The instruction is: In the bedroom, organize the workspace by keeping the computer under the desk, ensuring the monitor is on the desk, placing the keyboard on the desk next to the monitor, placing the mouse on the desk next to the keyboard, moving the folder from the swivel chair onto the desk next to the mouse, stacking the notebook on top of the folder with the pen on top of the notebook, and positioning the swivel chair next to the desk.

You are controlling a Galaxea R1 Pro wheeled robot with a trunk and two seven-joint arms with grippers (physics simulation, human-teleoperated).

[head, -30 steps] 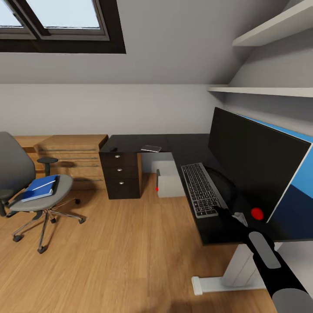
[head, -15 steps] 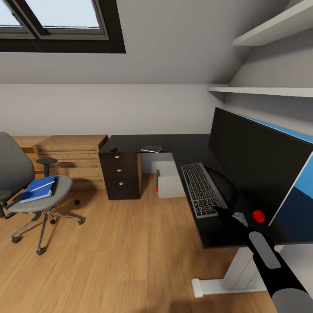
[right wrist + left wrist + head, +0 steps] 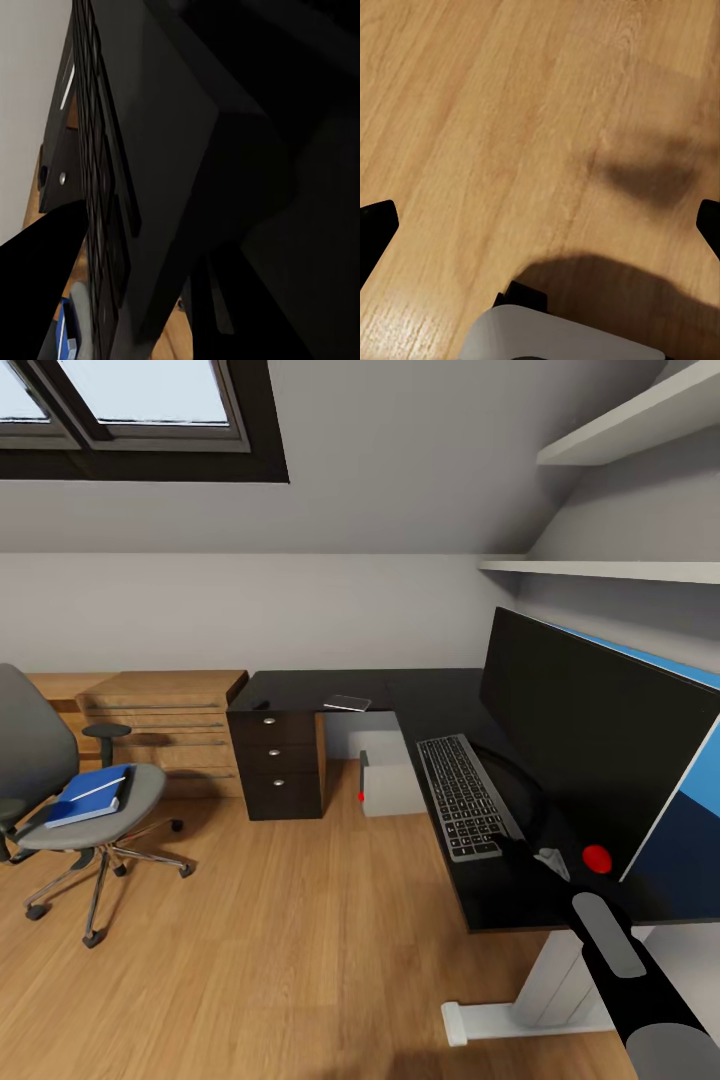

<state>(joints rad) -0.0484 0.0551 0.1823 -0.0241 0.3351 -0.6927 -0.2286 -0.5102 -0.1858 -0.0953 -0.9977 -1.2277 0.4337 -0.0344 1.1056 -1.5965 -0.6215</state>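
Right arm runs up from the lower right of the head view; right hand (image 3: 530, 852) sits at the near end of the keyboard (image 3: 458, 794) on the desk (image 3: 420, 700). Can't tell how far it's open or if it grips anything: black on black.

Left hand (image 3: 540, 225): fingers spread wide, nothing between them, bare wood floor (image 3: 495, 112) beneath.

Done, as I judge it: monitor (image 3: 590, 735) on desk at right, keyboard just beside it, computer (image 3: 388, 784) under the desk at centre.

Left: folder (image 3: 90, 795) on the swivel chair (image 3: 70, 800) seat at left, pen (image 3: 95, 790) on it; chair well apart from desk. A thin flat item (image 3: 347, 702) far back on the desk, possibly the notebook. Mouse: can't spot it.

No readable writing or brands anywhere.
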